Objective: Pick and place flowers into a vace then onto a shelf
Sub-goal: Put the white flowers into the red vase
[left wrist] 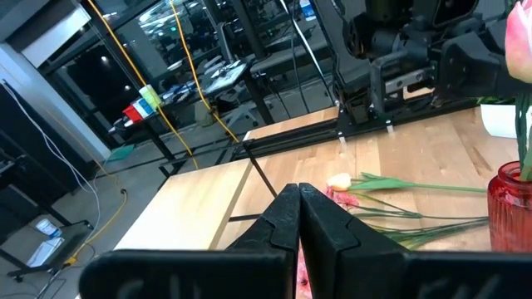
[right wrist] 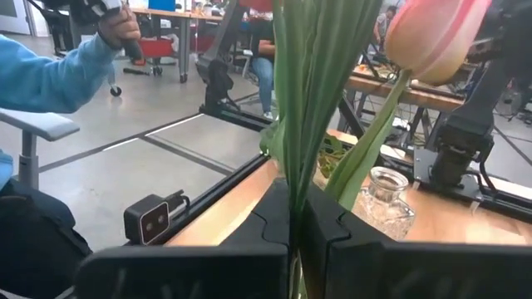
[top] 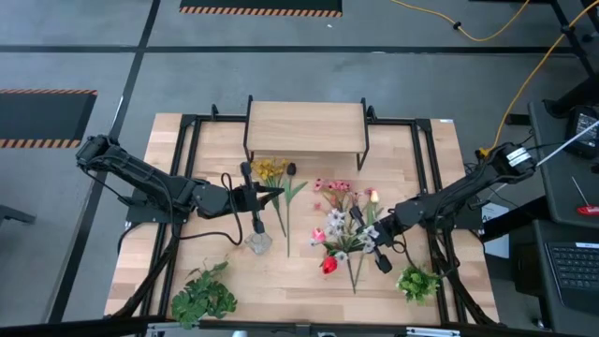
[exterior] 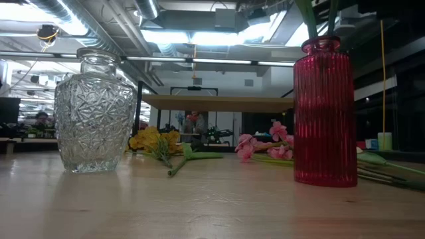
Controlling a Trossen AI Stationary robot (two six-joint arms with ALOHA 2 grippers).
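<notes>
The flowers lie loose on the table in front of the shelf, with a yellow bunch further left. A clear glass vase and a red ribbed vase stand near the near edge. My left gripper is shut and holds nothing; it hovers by the yellow bunch, above the clear vase. My right gripper hangs over the loose flowers beside the red vase, shut on a green-stemmed flower. Green stems rise out of the red vase. My right gripper pinches the flower's green stem and leaves between its two fingers, beside a pink blossom on another stem. The fingers lie across the stem, which stands upright through them. In the left wrist view a stem runs down into the red vase.
Two bushy green plants sit at the near corners. Black metal rails frame the tabletop. A person in a blue sleeve sits beyond the table. Loose flowers lie between the two vases.
</notes>
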